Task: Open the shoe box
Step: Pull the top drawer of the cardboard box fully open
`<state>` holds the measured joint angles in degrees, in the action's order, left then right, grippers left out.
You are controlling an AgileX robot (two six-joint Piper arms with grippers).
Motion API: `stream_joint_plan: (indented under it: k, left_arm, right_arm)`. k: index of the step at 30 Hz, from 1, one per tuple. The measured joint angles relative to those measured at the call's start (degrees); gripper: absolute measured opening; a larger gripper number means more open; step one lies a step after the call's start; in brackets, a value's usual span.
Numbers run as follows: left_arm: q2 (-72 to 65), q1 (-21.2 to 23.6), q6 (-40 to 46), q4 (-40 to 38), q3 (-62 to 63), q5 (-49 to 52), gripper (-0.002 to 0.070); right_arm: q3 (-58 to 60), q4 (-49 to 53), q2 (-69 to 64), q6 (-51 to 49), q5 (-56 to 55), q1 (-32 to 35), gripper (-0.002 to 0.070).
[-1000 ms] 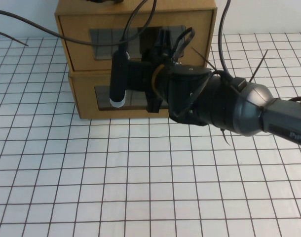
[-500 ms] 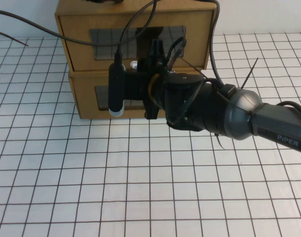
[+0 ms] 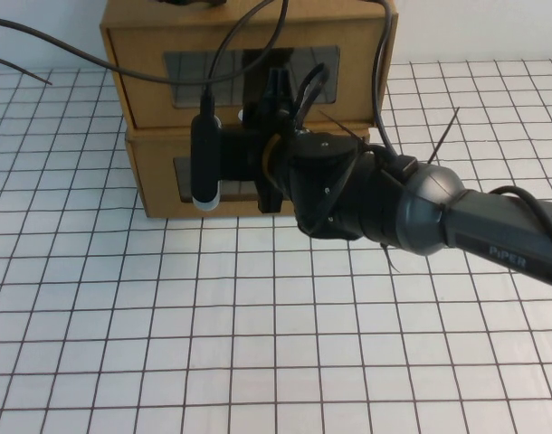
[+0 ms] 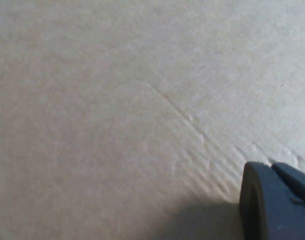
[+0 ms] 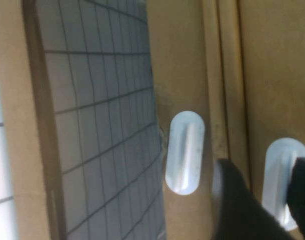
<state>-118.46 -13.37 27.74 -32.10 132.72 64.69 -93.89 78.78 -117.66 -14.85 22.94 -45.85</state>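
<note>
Cardboard shoe boxes, two stacked with windowed fronts shut, stand at the table's far edge; overhead, the right arm's wrist hides its tool; only the wrist view shows the right gripper spread wide astride a white pull tab, not visibly clamped; left gripper sits close to bare cardboard, whether open I cannot tell.

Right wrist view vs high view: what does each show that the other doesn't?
Right wrist only: right gripper, fingers open, either side of one white oval pull tab, a second white tab beside it. High only: both stacked brown cardboard shoe boxes, the white gridded table, the black right arm at their fronts. Shared: cardboard front with window panel. Also: left gripper, per left wrist view, over cardboard.
</note>
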Motion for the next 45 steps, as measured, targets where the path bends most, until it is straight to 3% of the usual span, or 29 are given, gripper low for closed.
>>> stream_joint_plan:
  k: [3, 10, 16, 23, 31, 37, 40, 45]
  left_arm:
    - [0.00, 0.00, 0.08, 0.11, 0.00, 0.21, -0.0002]
    - [0.00, 0.00, 0.65, 0.11, 0.00, 0.46, -0.0002]
    - [0.00, 0.00, 0.65, 0.11, 0.03, 1.46, -0.0002]
    - [0.10, 0.00, -0.58, 0.17, 0.03, 2.10, -0.0002]
    - [0.21, 0.00, -2.19, 0.96, 0.13, 2.10, -0.0002]
    - [0.21, 0.00, -2.32, 1.08, 0.13, 2.10, -0.0002]
    - [0.21, 0.00, -2.32, 1.08, 0.13, 2.10, -0.0002]
    - [0.21, 0.00, -2.32, 1.08, 0.13, 2.10, -0.0002]
  right_arm:
    - [-0.17, 0.90, -0.32, -0.04, 0.26, 0.00, 0.0199]
    - [-0.46, 2.63, -0.32, -0.13, 0.49, 0.00, 0.0021]
    - [0.30, 3.43, -0.33, -0.13, 1.50, -0.52, 0.0010]
    - [9.68, 3.23, 5.32, -4.07, 2.90, -2.72, -0.0008]
    - [21.35, 5.24, 15.94, -12.32, 2.90, -6.40, -0.0010]
    - [21.00, 13.25, 17.33, -20.56, 2.78, -6.62, -0.0003]
    - [19.49, 15.21, 16.06, -23.01, 1.90, -5.57, 0.0041]
    - [16.08, 15.83, 12.66, -24.67, 0.95, -3.54, 0.0188]
